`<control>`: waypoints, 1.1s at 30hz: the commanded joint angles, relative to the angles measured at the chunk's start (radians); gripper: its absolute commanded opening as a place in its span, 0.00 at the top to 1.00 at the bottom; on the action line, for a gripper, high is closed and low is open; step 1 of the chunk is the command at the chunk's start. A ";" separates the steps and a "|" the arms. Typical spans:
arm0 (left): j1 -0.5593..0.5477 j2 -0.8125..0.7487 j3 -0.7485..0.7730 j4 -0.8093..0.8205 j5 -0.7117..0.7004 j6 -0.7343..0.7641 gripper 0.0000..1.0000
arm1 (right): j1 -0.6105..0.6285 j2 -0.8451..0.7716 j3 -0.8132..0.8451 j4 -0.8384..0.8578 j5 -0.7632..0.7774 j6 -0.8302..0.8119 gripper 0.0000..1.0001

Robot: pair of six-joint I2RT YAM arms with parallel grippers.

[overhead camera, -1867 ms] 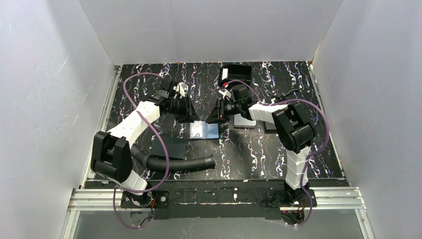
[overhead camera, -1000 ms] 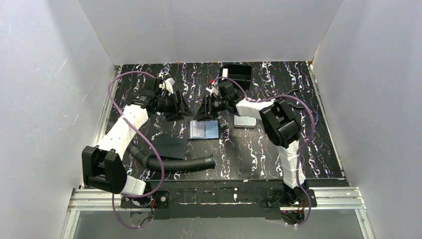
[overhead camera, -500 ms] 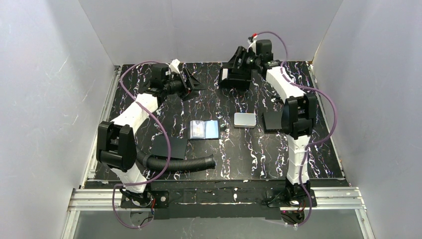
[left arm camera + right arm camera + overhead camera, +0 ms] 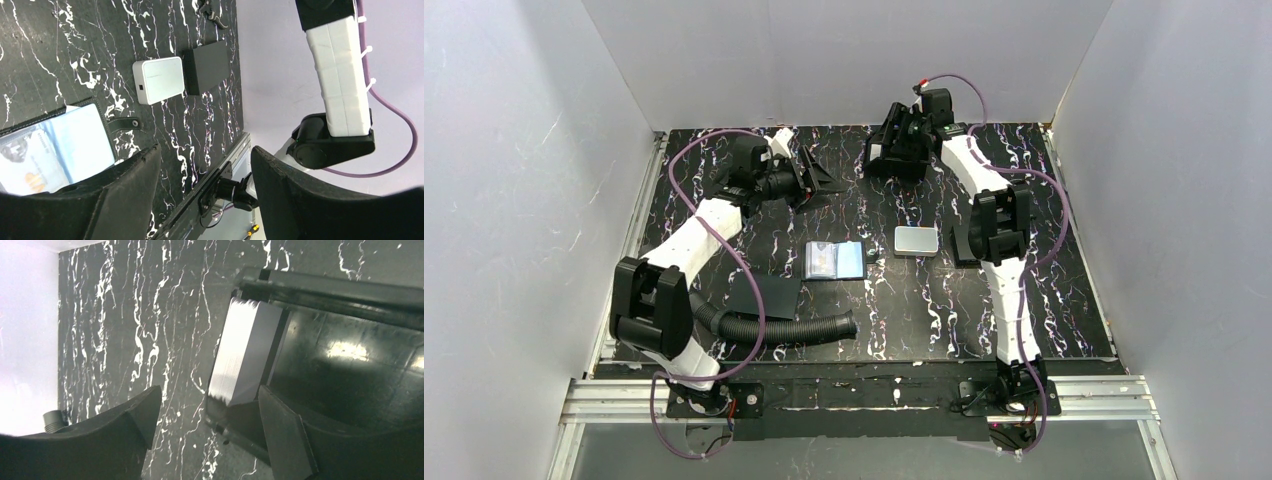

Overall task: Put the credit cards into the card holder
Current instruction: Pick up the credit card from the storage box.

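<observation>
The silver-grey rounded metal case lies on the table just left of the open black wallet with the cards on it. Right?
No. The silver-grey rounded metal case lies just right of the open black wallet with the blue and pale cards on it; the top external view shows this.

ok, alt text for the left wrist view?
The open, empty left gripper frames a black marbled table, with the open card holder and its blue and pale credit cards at lower left. Beyond lie a silver-grey case and a flat black pad side by side; the right arm's white link is at right.
</observation>
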 commanded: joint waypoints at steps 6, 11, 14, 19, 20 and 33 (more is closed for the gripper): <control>-0.001 -0.086 -0.027 -0.043 0.024 0.027 0.35 | 0.002 0.083 0.144 0.037 0.049 -0.016 0.22; 0.000 -0.093 -0.026 -0.045 0.025 0.027 0.35 | 0.005 0.119 0.167 0.072 0.063 -0.004 0.24; 0.000 -0.094 -0.026 -0.048 0.029 0.026 0.35 | 0.007 0.142 0.193 0.087 0.069 0.014 0.27; 0.000 -0.093 -0.027 -0.048 0.031 0.024 0.35 | 0.009 0.170 0.206 0.106 0.073 0.041 0.30; 0.000 -0.093 -0.027 -0.048 0.032 0.023 0.35 | 0.010 0.175 0.207 0.110 0.072 0.046 0.30; 0.000 -0.097 -0.033 -0.048 0.036 0.020 0.36 | 0.017 0.210 0.206 0.161 0.050 0.129 0.47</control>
